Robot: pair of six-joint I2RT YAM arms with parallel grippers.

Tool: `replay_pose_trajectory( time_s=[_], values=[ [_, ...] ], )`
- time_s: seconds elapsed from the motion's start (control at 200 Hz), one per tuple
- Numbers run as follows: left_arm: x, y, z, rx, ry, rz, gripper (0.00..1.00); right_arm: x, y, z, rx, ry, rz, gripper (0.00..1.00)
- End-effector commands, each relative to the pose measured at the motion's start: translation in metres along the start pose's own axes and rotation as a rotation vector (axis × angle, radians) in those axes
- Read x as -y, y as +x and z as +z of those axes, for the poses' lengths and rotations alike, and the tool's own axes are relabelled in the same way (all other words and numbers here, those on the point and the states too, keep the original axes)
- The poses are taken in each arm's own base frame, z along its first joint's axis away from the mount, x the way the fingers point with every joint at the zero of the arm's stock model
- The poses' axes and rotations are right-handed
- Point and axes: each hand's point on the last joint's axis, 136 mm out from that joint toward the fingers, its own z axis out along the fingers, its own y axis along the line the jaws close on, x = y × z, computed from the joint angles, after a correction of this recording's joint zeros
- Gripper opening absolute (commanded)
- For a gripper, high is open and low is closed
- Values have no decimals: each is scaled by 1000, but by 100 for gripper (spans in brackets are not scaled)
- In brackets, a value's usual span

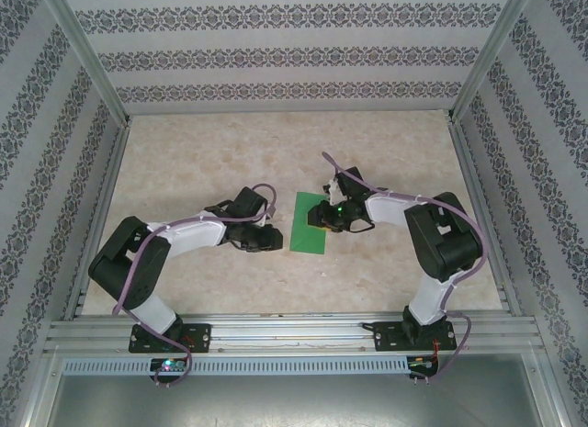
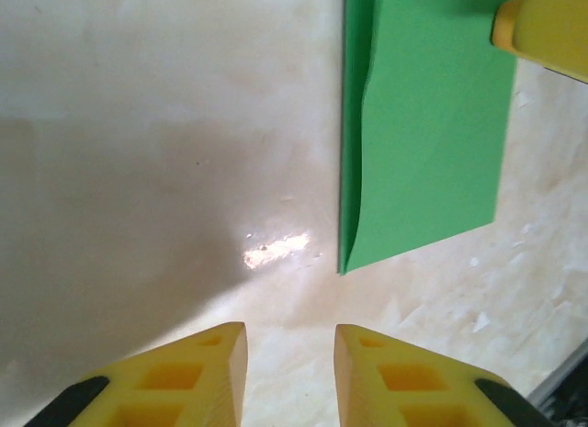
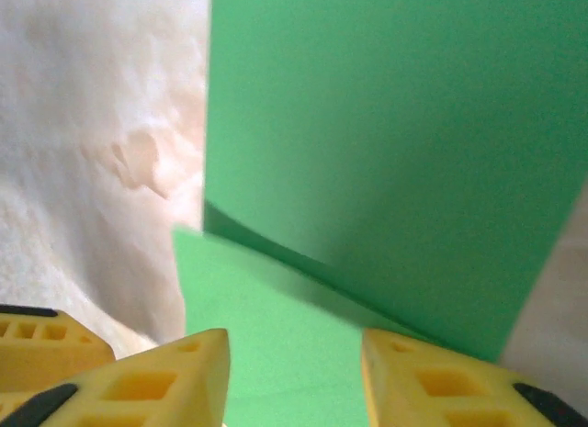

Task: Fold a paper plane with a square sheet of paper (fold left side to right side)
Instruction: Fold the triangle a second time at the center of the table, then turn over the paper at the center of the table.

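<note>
The square sheet of paper (image 1: 310, 222) is bright green and lies folded over into a narrow rectangle at the table's middle; no paper plane shape is in view. In the left wrist view the sheet (image 2: 427, 124) sits ahead and to the right, its top layer bowed slightly off the lower one. My left gripper (image 2: 289, 340) (image 1: 276, 236) is open just left of the sheet, over bare table. My right gripper (image 3: 294, 349) (image 1: 323, 214) is open above the sheet's right edge. The upper layer (image 3: 386, 142) stands lifted over the lower one (image 3: 276, 335).
The beige marbled table (image 1: 202, 161) is ringed by patterned walls and an aluminium frame (image 1: 276, 331) along the near edge. A right fingertip (image 2: 542, 28) shows at the top right of the left wrist view.
</note>
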Motion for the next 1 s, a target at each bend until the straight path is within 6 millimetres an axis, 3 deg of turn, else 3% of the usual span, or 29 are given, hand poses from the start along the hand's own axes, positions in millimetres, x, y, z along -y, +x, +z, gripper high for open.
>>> replay_pose_trajectory(
  time_s=[0.0,0.115,0.335,0.644,0.829,0.994],
  values=[
    [8,-21,-10,74,45,21,34,2,-18,-25,105,56,-52,56],
    [16,-39,-7,101,88,32,35,12,-18,-38,159,81,-53,73],
    [35,-59,12,74,160,68,35,26,-2,-44,207,49,-8,86],
    [43,-77,37,57,212,80,31,36,18,-46,172,44,2,86],
    [49,-83,41,74,247,87,14,29,19,-50,169,5,-8,81],
    [51,-87,30,133,242,106,2,17,20,-47,151,-76,-11,71]
  ],
)
